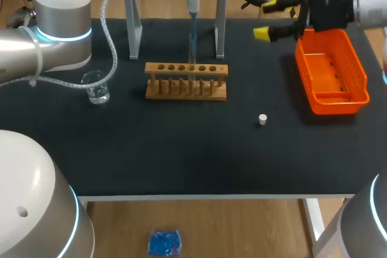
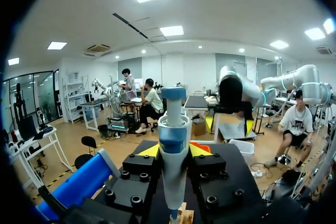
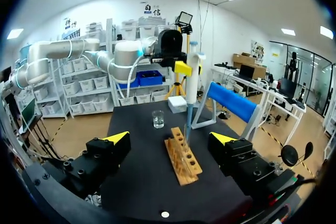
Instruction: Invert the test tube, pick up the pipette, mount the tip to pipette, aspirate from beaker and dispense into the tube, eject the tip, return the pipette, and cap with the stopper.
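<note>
Head view, with both wrist views: pipette held upright over the wooden rack

The left arm comes in from the left and reaches along the back of the black table (image 1: 181, 161). The left gripper (image 2: 174, 151) is clamped on the pipette (image 1: 193, 4), one yellow-tipped finger on each side of its white body. The pipette stands upright. Its bluish tip (image 1: 193, 43) points straight down to one of the middle holes in the wooden rack (image 1: 186, 81). Where the end of the tip sits is too small to tell.

The rack stands near the middle of the table. Just behind it is a white stand (image 1: 133, 28) with a blue bar across the top. The glass beaker (image 1: 95, 87) is to the left of the rack, apart from it and near the left arm's cable. The small white stopper (image 1: 262, 119) lies alone on the table, to the right of the rack and nearer the front edge.

The right gripper (image 1: 266, 19) hangs above the back right of the table, its fingers wide apart with nothing between them. It is just beside the back end of an orange bin (image 1: 363, 80). In the right wrist view the rack lies ahead of the spread fingers (image 3: 116, 138).
</note>
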Motion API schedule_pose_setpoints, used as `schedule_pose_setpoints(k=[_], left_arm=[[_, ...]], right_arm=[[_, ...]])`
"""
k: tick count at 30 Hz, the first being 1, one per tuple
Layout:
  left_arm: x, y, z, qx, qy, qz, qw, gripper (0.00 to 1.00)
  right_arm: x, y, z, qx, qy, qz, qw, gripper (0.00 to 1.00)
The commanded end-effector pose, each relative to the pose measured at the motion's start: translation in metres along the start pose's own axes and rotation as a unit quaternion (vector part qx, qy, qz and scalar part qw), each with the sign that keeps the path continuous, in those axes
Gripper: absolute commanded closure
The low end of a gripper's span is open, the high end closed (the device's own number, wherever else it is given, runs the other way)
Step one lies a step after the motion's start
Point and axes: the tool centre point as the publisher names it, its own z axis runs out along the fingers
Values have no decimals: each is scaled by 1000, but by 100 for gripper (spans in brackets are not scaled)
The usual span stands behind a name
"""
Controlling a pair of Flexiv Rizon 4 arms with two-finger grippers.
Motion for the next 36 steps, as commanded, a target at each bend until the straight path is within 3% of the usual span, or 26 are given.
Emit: schedule_pose_setpoints(k=[1, 8, 21, 36], left_arm=[[0, -1, 0, -1, 0, 0, 1000, 100], [0, -1, 0, -1, 0, 0, 1000, 100], [0, -1, 0, -1, 0, 0, 1000, 100], [0, -1, 0, -1, 0, 0, 1000, 100]], right_arm=[[-6, -32, 22, -39, -2, 2, 999, 0], [-18, -53, 55, -36, -3, -2, 999, 0], [-34, -61, 102, -42, 12, -3, 999, 0], [-34, -62, 111, -31, 12, 1, 999, 0]])
